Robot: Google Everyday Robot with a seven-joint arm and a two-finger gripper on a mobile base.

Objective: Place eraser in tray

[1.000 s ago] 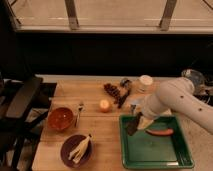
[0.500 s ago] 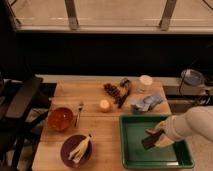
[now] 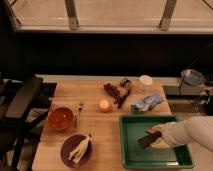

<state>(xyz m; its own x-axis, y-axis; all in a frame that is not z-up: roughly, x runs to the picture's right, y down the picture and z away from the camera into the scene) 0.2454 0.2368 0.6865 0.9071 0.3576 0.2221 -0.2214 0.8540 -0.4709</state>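
Eraser point(image 3: 149, 139), a dark oblong block, sits at the tip of the end effector point(image 3: 156, 137), low inside the green tray point(image 3: 131, 156), tilted over its floor. How wide the end effector stands cannot be told. Judged from this, placing is under way; next comes a lift clear. No readable writing anywhere.

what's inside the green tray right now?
Inside the green rectangular plastic tray: the dark oblong eraser, tilted, at the gripper reaching in from the right. The arm covers the tray's right part.
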